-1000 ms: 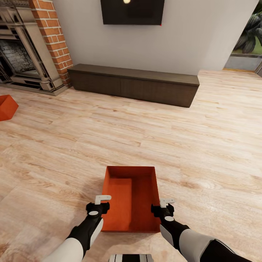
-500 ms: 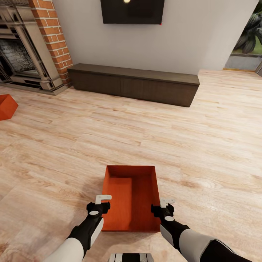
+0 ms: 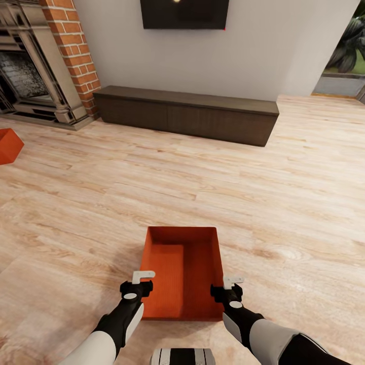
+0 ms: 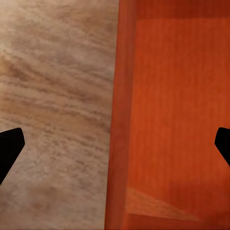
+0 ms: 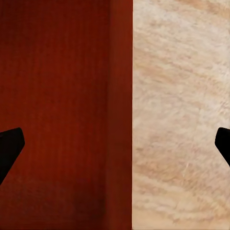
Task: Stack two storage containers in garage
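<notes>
One orange-red storage container rests on the living room's wood plank floor just ahead of me, lidless and empty. My left gripper hovers open over its left wall. In the left wrist view the fingers stand wide apart astride that wall. My right gripper hangs open over the right wall, which appears between the spread fingers as a dark red edge. The other storage container sits at the far left edge, partly cut off. The garage is out of view.
A long dark low cabinet runs along the back wall under a black TV. The red brick fireplace stands at the back left. An opening to greenery lies at the back right. Wide wood floor surrounds the container.
The whole picture has shifted slightly, so the camera moved. Both grippers remain open over the container's side walls.
</notes>
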Robot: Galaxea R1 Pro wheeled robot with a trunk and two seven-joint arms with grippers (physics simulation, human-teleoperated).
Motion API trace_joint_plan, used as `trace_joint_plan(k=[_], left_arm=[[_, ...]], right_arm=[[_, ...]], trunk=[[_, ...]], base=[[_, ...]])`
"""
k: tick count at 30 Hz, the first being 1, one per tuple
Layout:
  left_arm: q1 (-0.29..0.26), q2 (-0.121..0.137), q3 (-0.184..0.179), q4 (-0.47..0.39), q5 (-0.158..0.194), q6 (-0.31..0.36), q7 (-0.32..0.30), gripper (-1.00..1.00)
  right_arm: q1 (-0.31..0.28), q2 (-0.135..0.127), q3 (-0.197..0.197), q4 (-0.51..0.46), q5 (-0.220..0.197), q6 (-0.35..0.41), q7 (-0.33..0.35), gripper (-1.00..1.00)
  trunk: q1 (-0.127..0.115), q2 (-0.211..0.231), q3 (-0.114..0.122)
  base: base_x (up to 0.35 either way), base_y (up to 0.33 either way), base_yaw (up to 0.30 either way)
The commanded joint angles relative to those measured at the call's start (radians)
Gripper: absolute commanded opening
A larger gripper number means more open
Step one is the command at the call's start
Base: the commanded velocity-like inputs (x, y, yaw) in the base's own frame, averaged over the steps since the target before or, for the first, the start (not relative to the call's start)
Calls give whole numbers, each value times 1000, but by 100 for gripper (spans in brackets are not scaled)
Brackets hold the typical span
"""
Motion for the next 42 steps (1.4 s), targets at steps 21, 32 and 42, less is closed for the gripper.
trace_joint_plan(k=[21,32,42], left_arm=[[0,-1,1,-4,-11,7,6,100],[0,0,1,-8,-11,7,6,100],[0,0,3,-8,-11,7,6,100]], right_arm=[[0,0,4,0,-9,-3,-3,100],[0,0,4,0,-9,-3,-3,100],[0,0,4,0,-9,-3,-4,100]], trunk=[[38,-71,-32],[38,-71,-32],[38,-71,-32]], base=[[0,0,0],[0,0,0],[0,0,0]])
